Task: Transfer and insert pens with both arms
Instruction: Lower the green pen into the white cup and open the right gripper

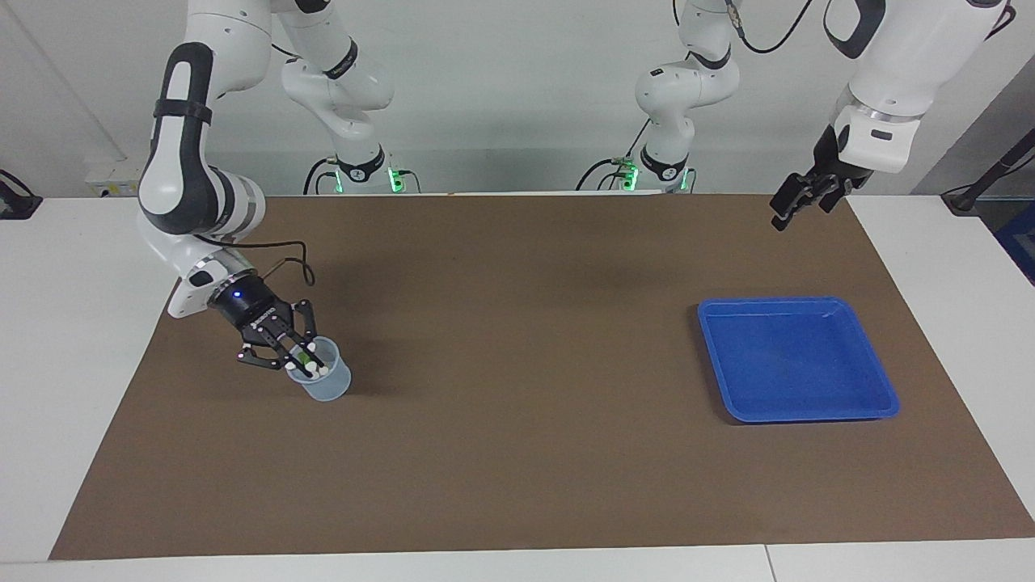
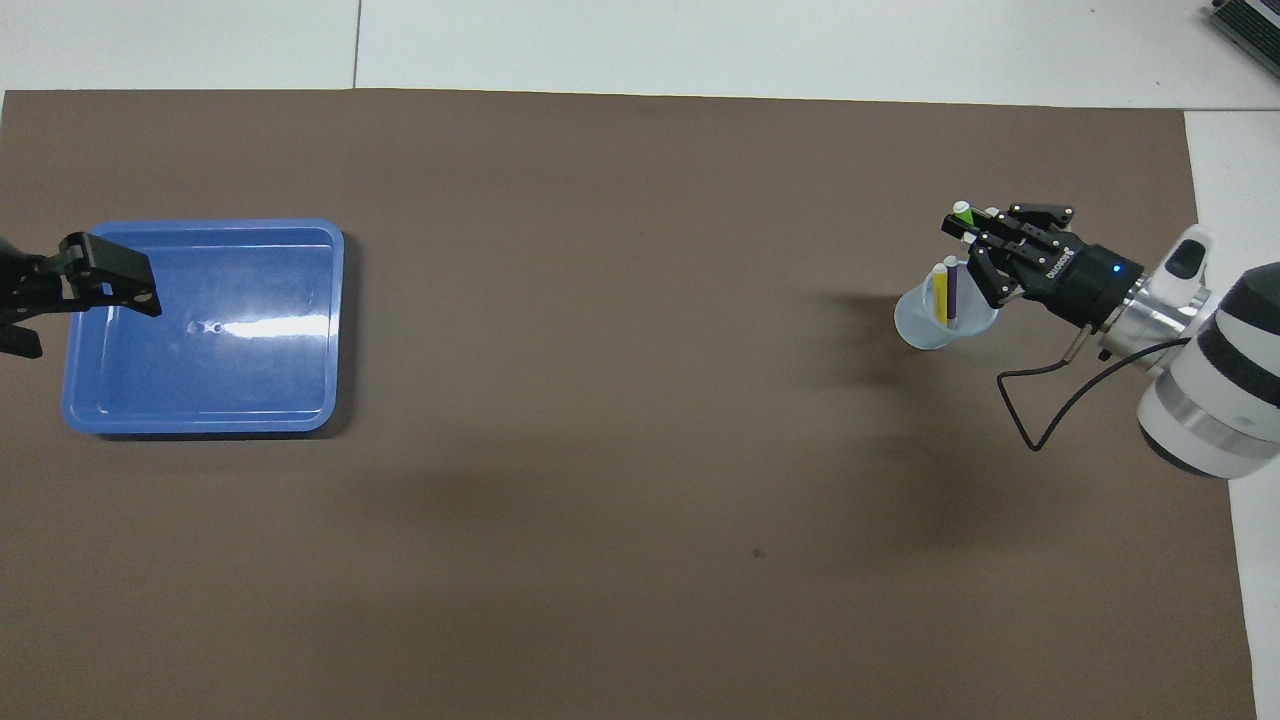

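Observation:
A clear cup (image 1: 330, 381) (image 2: 922, 328) stands on the brown mat toward the right arm's end. A yellow pen (image 2: 941, 296) and a purple pen (image 2: 953, 291) stand upright in it. My right gripper (image 1: 301, 361) (image 2: 966, 226) is at the cup's mouth, shut on the green pen (image 1: 302, 356) (image 2: 962, 212). Whether the pen's lower end is inside the rim I cannot tell. My left gripper (image 1: 796, 202) (image 2: 62, 305) hangs open and holds nothing, above the edge of the blue tray (image 1: 796, 304) (image 2: 200, 226) at the left arm's end, where that arm is moving.
The blue tray has nothing in it. A black cable (image 2: 1040, 400) loops from the right wrist over the mat. Two smaller white arms with green-lit bases (image 1: 360, 174) stand at the robots' edge of the table. The brown mat (image 1: 517, 453) covers most of the table.

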### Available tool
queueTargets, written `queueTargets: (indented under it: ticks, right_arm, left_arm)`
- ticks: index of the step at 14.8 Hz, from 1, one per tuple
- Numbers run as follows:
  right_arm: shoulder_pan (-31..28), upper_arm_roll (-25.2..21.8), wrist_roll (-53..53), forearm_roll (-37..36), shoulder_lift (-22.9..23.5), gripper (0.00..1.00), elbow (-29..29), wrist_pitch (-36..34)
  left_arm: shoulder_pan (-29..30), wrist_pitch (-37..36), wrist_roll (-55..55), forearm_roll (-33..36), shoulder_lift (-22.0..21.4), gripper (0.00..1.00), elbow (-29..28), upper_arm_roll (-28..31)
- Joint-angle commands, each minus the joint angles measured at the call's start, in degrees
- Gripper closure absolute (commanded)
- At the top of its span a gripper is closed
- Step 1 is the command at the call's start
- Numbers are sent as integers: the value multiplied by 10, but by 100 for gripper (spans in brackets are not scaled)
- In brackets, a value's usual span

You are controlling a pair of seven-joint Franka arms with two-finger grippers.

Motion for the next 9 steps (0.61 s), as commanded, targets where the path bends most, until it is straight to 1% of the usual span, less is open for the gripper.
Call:
queueTargets:
  ticks: [1,2,3,5,7,8,9]
  right_arm:
    - [-10,8,-23,24,-7,100,-15,-9]
    - [-13,7,-24,24,-7,100,-18,-11]
    - [-19,8,-28,24,-5,100,-23,-16]
    - [-26,8,-67,25,13,100,-24,-36]
    - [-31,8,-82,38,22,100,-24,-39]
    - [-31,8,-81,38,22,93,-22,-38]
    - [-30,8,-81,38,21,38,-19,-31]
  left_arm:
    - [-58,-18,2,51,41,0,53,35]
    - [-87,-12,4,46,41,0,53,62]
    - [-92,-9,7,37,39,0,53,73]
    - [-91,-17,10,26,38,0,52,76]
    - [-94,-51,13,29,38,0,54,79]
    - [-92,-68,13,26,29,0,53,75]
    - [-91,-68,16,23,3,0,41,73]
